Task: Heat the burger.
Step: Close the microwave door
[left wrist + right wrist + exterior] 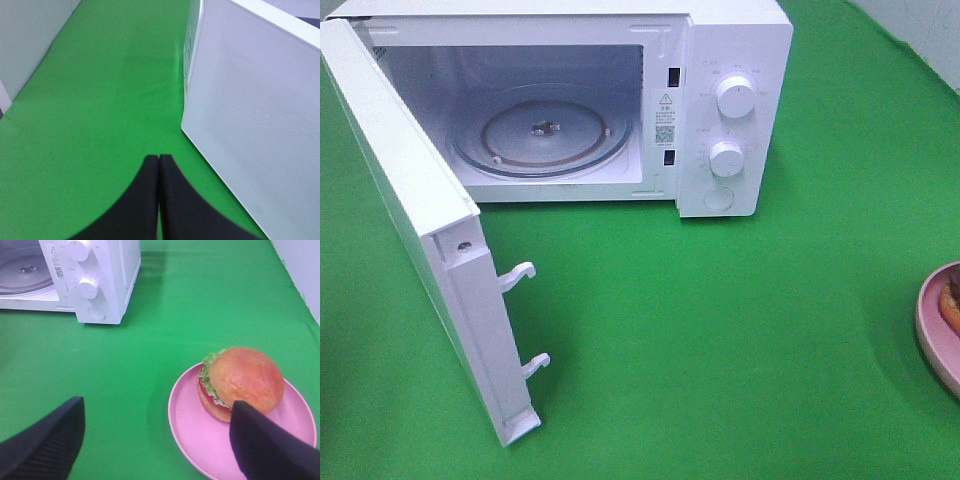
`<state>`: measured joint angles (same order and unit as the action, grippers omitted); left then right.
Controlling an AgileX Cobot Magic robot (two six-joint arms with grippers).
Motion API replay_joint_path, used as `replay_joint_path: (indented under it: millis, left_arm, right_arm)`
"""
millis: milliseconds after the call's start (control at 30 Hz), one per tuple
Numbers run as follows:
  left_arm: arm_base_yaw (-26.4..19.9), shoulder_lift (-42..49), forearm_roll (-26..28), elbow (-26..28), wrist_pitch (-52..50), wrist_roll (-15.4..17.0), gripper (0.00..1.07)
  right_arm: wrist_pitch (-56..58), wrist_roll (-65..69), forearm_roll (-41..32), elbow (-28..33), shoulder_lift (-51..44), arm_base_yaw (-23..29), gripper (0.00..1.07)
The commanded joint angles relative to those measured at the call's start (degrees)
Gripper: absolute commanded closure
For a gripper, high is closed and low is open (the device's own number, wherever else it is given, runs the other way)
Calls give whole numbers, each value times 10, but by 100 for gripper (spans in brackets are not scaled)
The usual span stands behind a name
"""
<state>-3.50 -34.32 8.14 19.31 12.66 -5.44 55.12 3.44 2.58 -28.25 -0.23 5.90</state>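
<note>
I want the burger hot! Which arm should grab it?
Probably the right: its pincer is open high over the table, short of the burger on the pink plate. The left pincer is shut beside the open microwave door.

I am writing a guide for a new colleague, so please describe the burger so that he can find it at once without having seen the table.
Start at the white microwave standing with its door open on the green cloth. To the side of its two dials lies a pink plate, apart from the oven. The burger sits on that plate: a round golden-brown bun with green lettuce showing, the only food in view.
</note>
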Motion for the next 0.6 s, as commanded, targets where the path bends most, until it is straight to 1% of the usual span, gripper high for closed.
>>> replay_joint_path:
  millis: [33, 67, 100, 133, 167, 200, 233, 267, 300, 333, 367, 400, 433, 467, 500, 533, 567, 600]
  left_arm:
    - [-2, -45, -1, -33, -131, -3, 107]
    - [-2, -45, -1, -33, -131, -3, 107]
    - [-2, -64, -2, -47, -195, -3, 107]
    - [-2, -64, -2, -47, -195, -3, 107]
    - [-2, -85, -2, -59, -238, -3, 107]
    - [-2, -85, -2, -59, -238, -3, 107]
    - [-2, -106, -2, -69, -285, -1, 107]
    - [-2, -106, -2, -69, -285, -1, 107]
    - [-2, -119, -6, -73, -308, 2, 107]
    - [-2, -146, -24, -76, -340, 17, 107]
    - [-2, -146, -24, -76, -340, 17, 107]
    - [-2, -173, -54, -76, -370, 38, 107]
    - [-2, -173, -54, -76, -370, 38, 107]
    - [-2, -206, -97, -76, -403, 68, 107]
    - [-2, -206, -97, -76, -403, 68, 107]
    - [-2, -238, -147, -76, -442, 109, 107]
    - [-2, -238, -147, -76, -442, 109, 107]
    - [-2, -254, -177, -76, -460, 128, 107]
  right_arm:
    - [-3, 6, 1, 0, -15, -5, 31]
    - [-3, 6, 1, 0, -15, -5, 31]
    - [-3, 6, 1, 0, -15, -5, 31]
    - [-3, 6, 1, 0, -15, -5, 31]
    - [-3, 6, 1, 0, -15, -5, 31]
    - [-3, 6, 1, 0, -15, -5, 31]
    - [-3, 6, 1, 0, -15, -5, 31]
    - [-3, 6, 1, 0, -15, -5, 31]
    - [-3, 6, 1, 0, -15, -5, 31]
    - [-3, 6, 1, 0, -15, -5, 31]
    - [-3, 6, 1, 0, -15, -5, 31]
    - [-3, 6, 1, 0, -15, -5, 31]
    - [-3, 6, 1, 0, -15, -5, 31]
    - [-3, 6, 1, 0, -15, -5, 31]
    - [-3, 6, 1, 0, -15, -5, 31]
    - [-3, 6, 1, 0, -15, -5, 31]
    - [-3, 6, 1, 0, -15, -5, 31]
    - [-3, 6, 1, 0, -15, -5, 31]
